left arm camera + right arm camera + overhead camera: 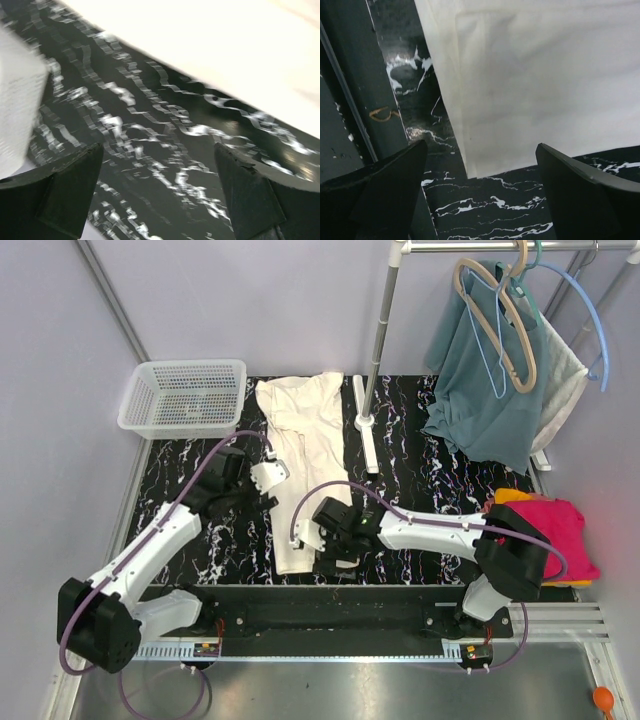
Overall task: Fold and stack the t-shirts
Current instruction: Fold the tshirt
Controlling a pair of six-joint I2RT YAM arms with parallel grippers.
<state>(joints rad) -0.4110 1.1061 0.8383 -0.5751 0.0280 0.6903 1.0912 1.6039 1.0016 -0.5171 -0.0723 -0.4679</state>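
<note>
The top view looks down from behind the arm bases point(100, 625) at frame bottom. Both wrist views hang close over the worktop point(420, 475), each sharing with it an edge of the cream tee point(300, 430).

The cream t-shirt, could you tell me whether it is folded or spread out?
Partly folded: the cream t-shirt lies flat as a long narrow strip, not yet compact.

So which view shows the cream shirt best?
Top external: nearly the whole cream shirt shows, laid lengthwise on the table, with both arms partly over it. Right wrist shows only one corner of it up close. Left wrist catches just a blurred edge.
</note>
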